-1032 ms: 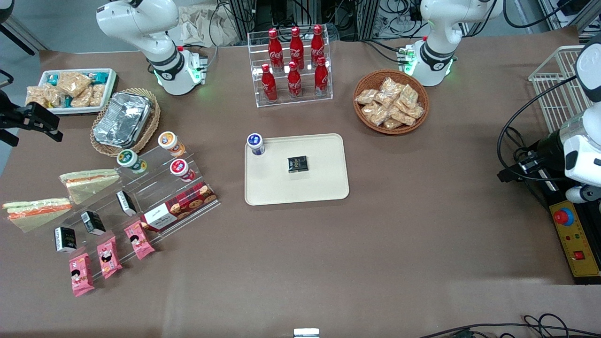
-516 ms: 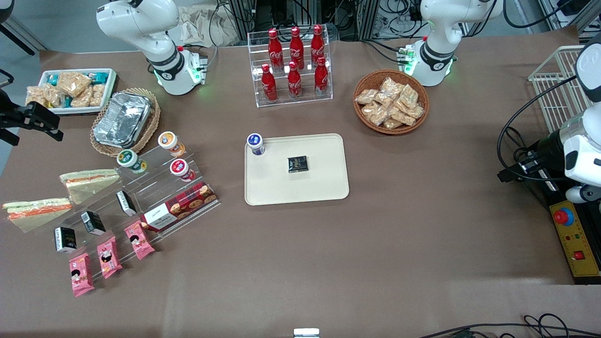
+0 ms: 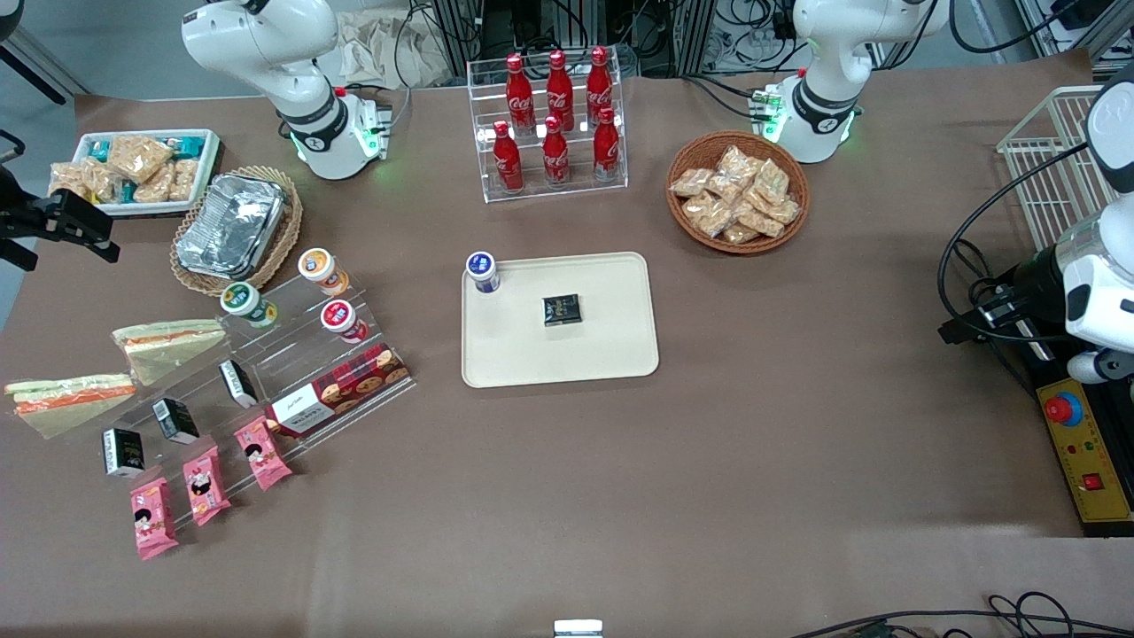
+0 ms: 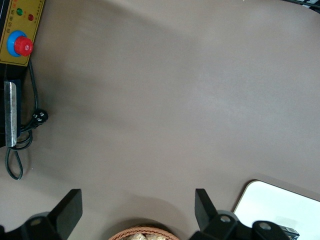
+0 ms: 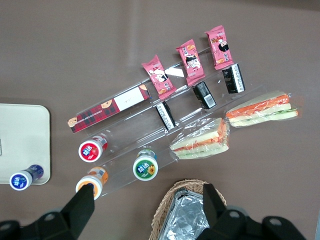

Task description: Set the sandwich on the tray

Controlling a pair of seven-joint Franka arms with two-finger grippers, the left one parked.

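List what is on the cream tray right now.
On the tray stand a blue-lidded cup at one corner and a small black packet. The sandwich is not on it. The open gripper hovers near the snack tray.

Red bottles (image 3: 555,120) — white Coca-Cola script

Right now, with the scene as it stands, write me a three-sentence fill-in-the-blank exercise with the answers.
1. The sandwich with the bright orange stripe lies on the ____, not on the tray.
2. The hand is ____, holding nothing, above the table's edge near the snack tray.
3. A blue-lidded cup stands on a ____ of the tray.

Missing words: table; open; corner
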